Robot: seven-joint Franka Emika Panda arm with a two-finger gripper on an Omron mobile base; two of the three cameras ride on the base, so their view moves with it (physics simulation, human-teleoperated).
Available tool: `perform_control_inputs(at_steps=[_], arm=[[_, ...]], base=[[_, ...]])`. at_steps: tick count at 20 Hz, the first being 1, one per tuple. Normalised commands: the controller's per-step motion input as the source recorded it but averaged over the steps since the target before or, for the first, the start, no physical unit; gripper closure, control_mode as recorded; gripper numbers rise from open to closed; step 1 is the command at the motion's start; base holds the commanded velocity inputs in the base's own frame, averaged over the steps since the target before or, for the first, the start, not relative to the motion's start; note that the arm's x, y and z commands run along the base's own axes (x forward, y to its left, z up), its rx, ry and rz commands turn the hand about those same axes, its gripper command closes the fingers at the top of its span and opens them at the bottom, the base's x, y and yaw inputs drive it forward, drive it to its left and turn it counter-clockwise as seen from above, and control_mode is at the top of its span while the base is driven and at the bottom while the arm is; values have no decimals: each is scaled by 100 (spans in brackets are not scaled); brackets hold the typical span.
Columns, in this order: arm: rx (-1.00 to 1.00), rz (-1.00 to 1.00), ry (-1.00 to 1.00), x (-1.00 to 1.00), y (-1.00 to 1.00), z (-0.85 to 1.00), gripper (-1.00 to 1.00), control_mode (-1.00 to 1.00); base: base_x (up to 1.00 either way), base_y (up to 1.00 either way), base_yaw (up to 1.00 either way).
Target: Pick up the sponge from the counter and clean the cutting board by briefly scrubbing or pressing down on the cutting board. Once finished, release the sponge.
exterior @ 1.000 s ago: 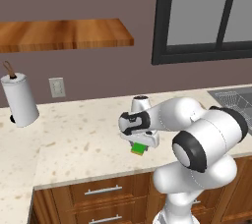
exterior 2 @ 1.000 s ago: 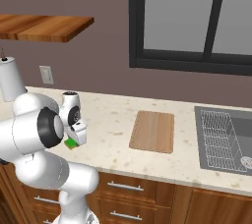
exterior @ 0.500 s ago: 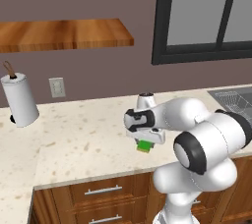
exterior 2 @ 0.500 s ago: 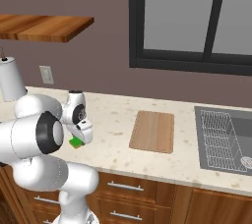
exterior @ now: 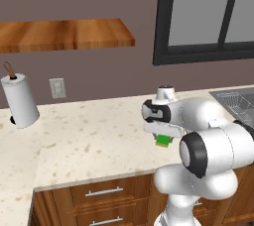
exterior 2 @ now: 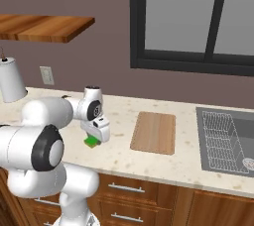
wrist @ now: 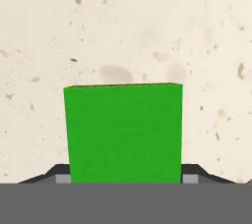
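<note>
You see the gripper (exterior 2: 94, 140) pinching the sponge (exterior 2: 91, 142) from above near the counter (exterior 2: 119, 158) front edge, well left of the board (exterior 2: 154, 132), so it can be carried across for scrubbing.

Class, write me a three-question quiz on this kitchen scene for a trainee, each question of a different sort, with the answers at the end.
1. True or false: the sponge lies on the cutting board.
2. What hangs in the hand? A) sponge B) paper towel roll C) nothing
3. Which fixture is set into the counter beyond the cutting board, on the side away from the arm?

Key: 1 false, it is held away from the board. 2 A. 3 the sink.
</note>
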Motion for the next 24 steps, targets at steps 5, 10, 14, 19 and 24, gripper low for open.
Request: perform_control_inputs(at_steps=[5, 10, 14, 19, 24], arm=[[0, 1, 1, 7, -70, 15, 100, -100], [1, 2, 0, 18, -70, 8, 100, -100], [0, 2, 0, 18, -65, 0, 100, -100], [0, 2, 0, 21, -59, 0, 100, -100], [0, 2, 0, 25, -49, 0, 100, -100]], base=[[0, 0, 0], [0, 0, 0], [0, 0, 0], [0, 0, 0], [0, 0, 0]])
